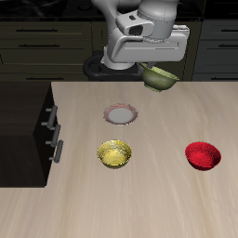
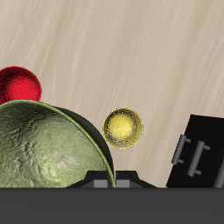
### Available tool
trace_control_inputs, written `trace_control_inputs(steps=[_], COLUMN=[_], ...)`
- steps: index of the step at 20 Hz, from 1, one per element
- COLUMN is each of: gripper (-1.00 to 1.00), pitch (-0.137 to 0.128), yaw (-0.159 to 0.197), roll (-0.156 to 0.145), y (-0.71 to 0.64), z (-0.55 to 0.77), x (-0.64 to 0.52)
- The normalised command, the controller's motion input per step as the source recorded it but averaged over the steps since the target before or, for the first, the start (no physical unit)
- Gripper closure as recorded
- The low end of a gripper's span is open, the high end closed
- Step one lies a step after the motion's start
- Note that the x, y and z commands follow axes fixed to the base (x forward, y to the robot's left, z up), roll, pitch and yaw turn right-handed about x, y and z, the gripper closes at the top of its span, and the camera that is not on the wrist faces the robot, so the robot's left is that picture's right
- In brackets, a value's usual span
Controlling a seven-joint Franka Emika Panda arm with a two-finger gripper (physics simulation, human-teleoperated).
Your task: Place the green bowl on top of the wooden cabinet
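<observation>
The end effector [image 1: 154, 67] is closed on the rim of the green bowl [image 1: 160, 78], holding it tilted in the air above the back of the table [image 1: 167, 200]. Taking the plate [image 1: 122, 114] as centre, the wooden cabinet [image 1: 23, 116] stands at nine o'clock, the yellow bowl [image 1: 114, 153] at six, the red bowl [image 1: 203, 154] near four

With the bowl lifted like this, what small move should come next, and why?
Probably carry it sideways toward the very dark boxy wooden cabinet, keeping height. The claw holds the small olive-green bowl tilted in the air at the table's back, away from the cabinet's flat top, with the white plate below the path.
</observation>
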Motion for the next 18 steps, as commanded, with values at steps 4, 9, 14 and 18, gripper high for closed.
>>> trace_control_inputs(steps=[4,9,14,18], gripper=[1.0,1.0,1.0,1.0], pitch=[-0.007,-0.01,0.0,0.008], yaw=[-0.027,0.007,-0.039,-0.035], roll=[-0.034,-0.012,-0.037,-0.051], y=[-0.48,-0.36,-0.33,-0.49], z=[0.06,0.05,0.04,0.01], x=[0.11,0.01,-0.01,-0.01])
